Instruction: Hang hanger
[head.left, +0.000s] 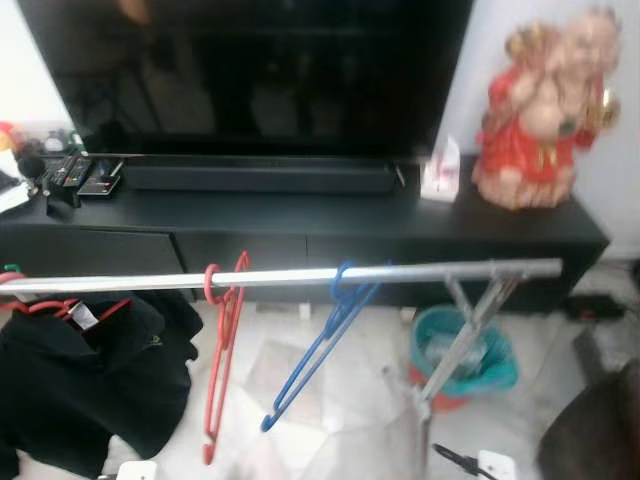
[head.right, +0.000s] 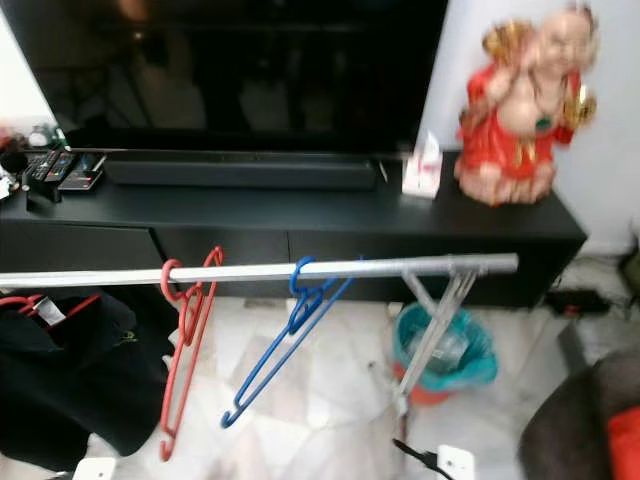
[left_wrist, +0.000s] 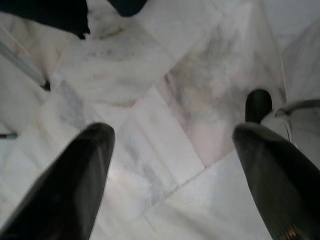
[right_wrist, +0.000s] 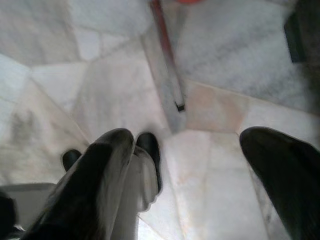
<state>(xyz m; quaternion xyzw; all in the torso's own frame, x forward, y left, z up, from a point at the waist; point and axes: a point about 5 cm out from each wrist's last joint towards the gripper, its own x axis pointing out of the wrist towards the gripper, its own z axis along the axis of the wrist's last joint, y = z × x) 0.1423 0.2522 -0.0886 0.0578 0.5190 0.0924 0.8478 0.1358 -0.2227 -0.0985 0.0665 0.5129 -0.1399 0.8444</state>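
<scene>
Silver metal ran across the scene as a rail (head.left: 300, 276), and everything the task concerned hung from it. At the left end a black garment (head.left: 85, 370) drooped from a red hanger whose shoulders just showed at its collar. Further right a bare red hanger (head.left: 222, 350) was hooked over the rail and hung down tilted, and right of that a blue hanger (head.left: 320, 345) was hooked on as well, slanting down to the left. The rail's slanted support leg (head.left: 462, 335) dropped to the floor near its right end, with a teal bin (head.left: 470, 360) behind it.

Behind the rail stood a long black cabinet (head.left: 300, 225) with a large dark television (head.left: 250, 70) on it, remote controls (head.left: 85, 175) at its left end, a small white and pink box (head.left: 441, 172) and a red and gold figurine (head.left: 545, 105) at its right.

The left gripper (left_wrist: 172, 150) hung over pale marble floor (left_wrist: 165, 90), well below the hangers; its two black fingers (left_wrist: 75, 180) stood wide apart with nothing but tiles between them, and a corner of dark cloth lay beyond the tips. The right gripper (right_wrist: 197, 160) also pointed at the floor, fingers (right_wrist: 95, 185) spread wide and empty; a metal foot of the stand (right_wrist: 167, 80) lay on the tiles beyond its tips.
</scene>
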